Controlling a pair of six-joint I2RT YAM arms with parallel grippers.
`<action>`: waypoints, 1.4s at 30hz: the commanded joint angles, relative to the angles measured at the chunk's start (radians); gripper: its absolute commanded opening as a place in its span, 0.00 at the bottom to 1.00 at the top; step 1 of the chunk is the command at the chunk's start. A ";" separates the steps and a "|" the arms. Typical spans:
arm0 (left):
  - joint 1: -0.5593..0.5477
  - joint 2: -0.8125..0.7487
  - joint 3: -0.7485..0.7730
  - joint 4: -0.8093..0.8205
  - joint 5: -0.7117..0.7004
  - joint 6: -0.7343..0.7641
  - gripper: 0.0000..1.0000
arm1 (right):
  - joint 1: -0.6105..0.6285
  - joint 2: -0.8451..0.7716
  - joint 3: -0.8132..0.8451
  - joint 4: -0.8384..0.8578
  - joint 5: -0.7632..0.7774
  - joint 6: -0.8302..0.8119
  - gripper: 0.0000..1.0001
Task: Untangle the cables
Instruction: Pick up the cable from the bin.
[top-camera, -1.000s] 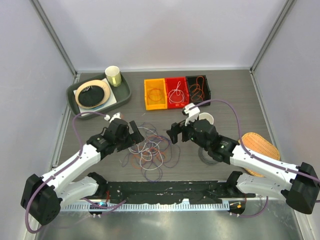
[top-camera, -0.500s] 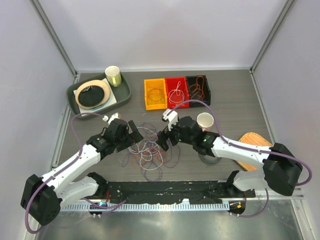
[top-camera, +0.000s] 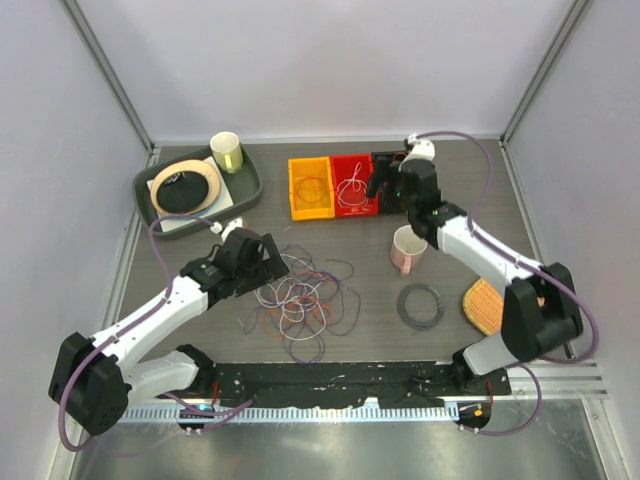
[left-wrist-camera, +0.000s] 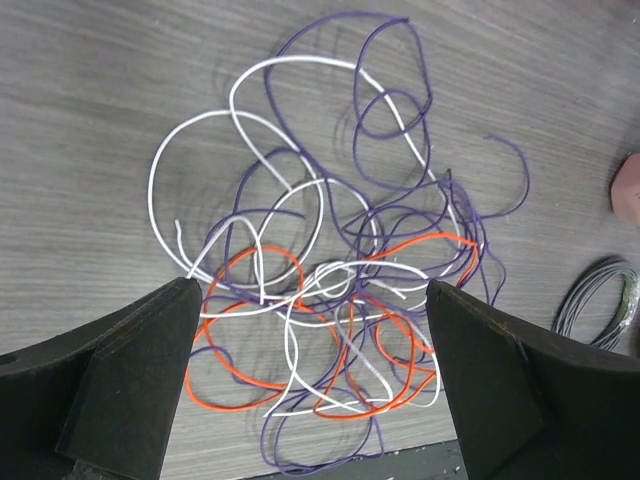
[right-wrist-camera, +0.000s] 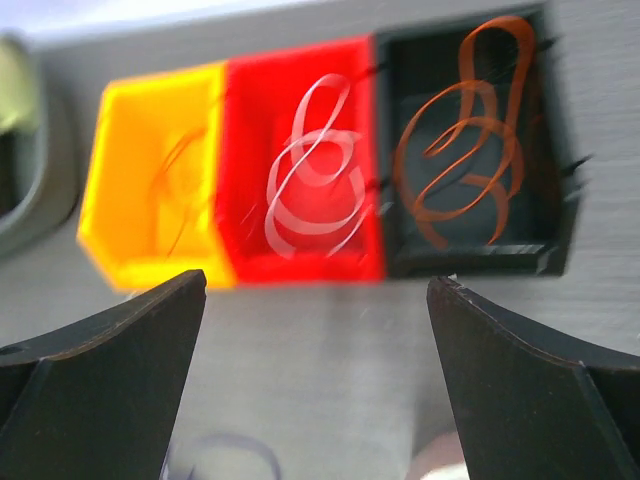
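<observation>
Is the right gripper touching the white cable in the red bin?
Apart. Right wrist view: the white cable lies in the red bin, well beyond the open right gripper.

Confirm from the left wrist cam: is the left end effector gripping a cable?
No, the left end effector is wide open above the cables, with none of them pinched in it.

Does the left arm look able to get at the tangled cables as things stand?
Probably yes. The left gripper hangs open at the edge of the cables, which lie loose on the table with nothing over them. The right gripper is away at the bins.
</observation>
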 joint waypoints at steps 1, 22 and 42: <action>0.010 0.054 0.085 0.012 -0.042 0.053 1.00 | -0.121 0.163 0.205 -0.091 0.121 0.081 0.97; 0.067 0.006 0.105 0.029 -0.053 0.125 1.00 | -0.201 0.811 0.811 -0.306 0.274 0.131 0.67; 0.075 -0.050 0.094 -0.011 -0.082 0.100 1.00 | -0.210 0.878 0.818 -0.343 0.228 0.193 0.40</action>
